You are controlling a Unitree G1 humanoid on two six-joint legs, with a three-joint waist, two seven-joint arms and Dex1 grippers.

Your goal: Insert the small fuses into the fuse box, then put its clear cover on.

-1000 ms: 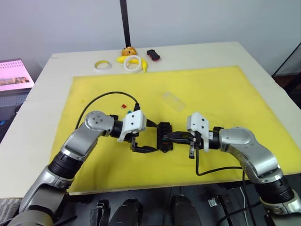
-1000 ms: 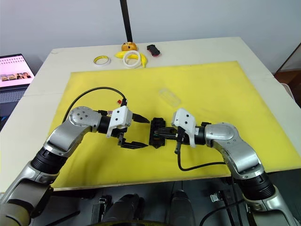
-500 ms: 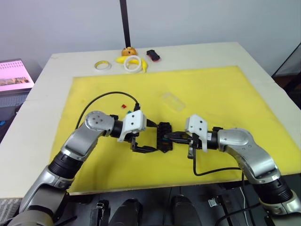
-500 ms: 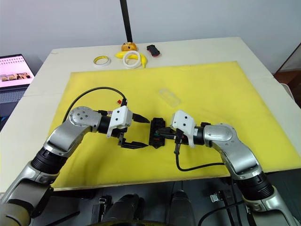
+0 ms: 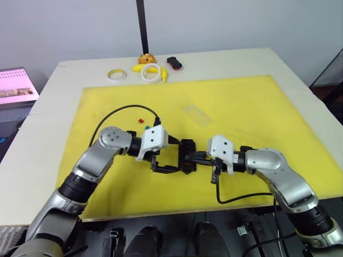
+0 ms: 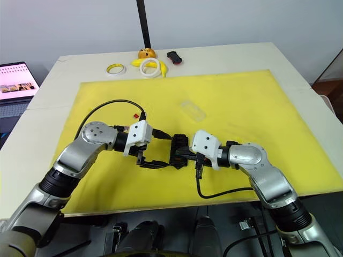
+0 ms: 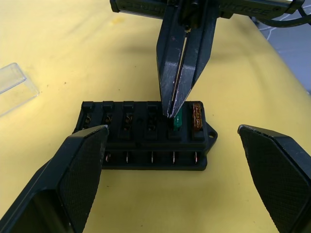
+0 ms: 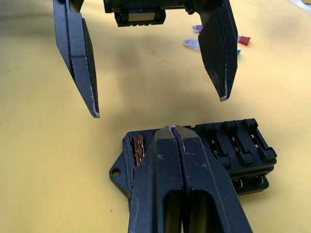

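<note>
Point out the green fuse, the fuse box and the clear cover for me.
green fuse [image 7: 177,120], left wrist view, on its exposed body above the slot.
fuse box [image 7: 141,160], left wrist view, on its near side wall.
clear cover [image 6: 193,110], right eye view, on its middle.

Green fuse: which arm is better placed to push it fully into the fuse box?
Probably the right. Its gripper is shut on the green fuse, right over a slot of the fuse box. The left gripper is open, beside the box, holding nothing.
</note>
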